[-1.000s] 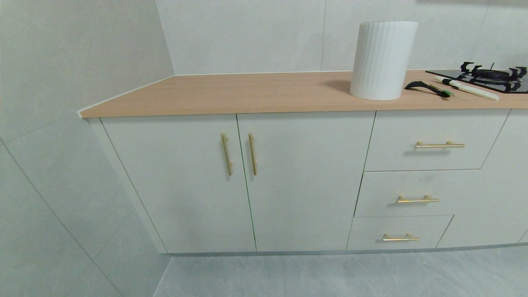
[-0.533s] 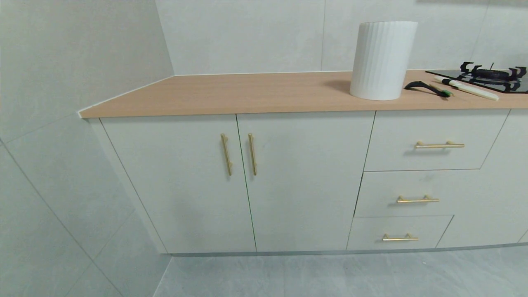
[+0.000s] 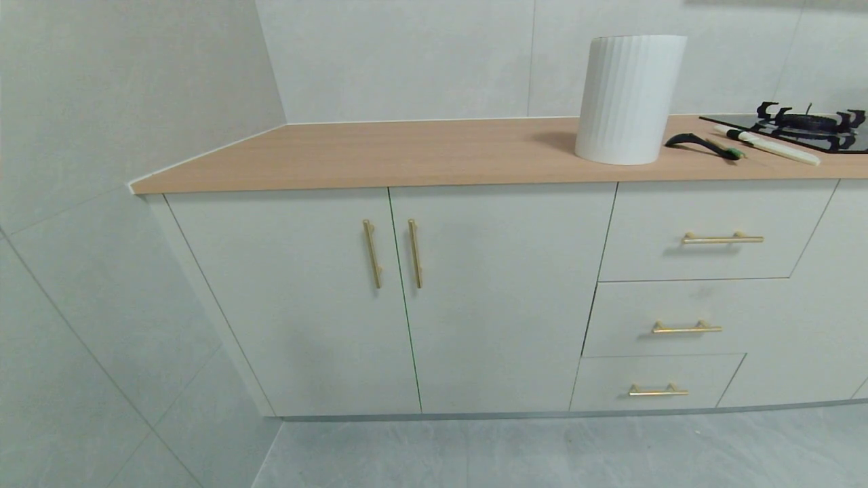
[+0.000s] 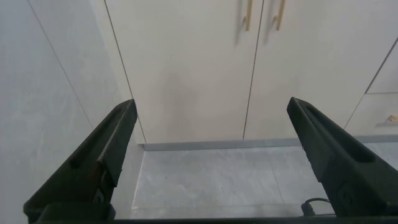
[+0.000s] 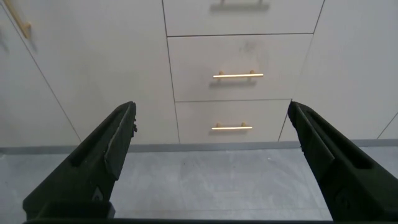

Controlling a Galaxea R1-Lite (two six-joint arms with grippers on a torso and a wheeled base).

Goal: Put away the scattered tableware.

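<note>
Both my jaws wide apart, empty: left gripper (image 4: pixel 211 107), right gripper (image 5: pixel 211 109). Black curved utensil (image 3: pixel 692 141), cream rod (image 3: pixel 773 147) lie right of white ribbed cylinder (image 3: pixel 627 98).

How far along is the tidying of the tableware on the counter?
Nothing looks done: the black utensil and the white utensil lie out on the counter near the white holder. Nothing is in hand: the left gripper and right gripper are open and empty, down in front of the cabinet. Both pieces need picking up and putting away, probably into the holder.
</note>
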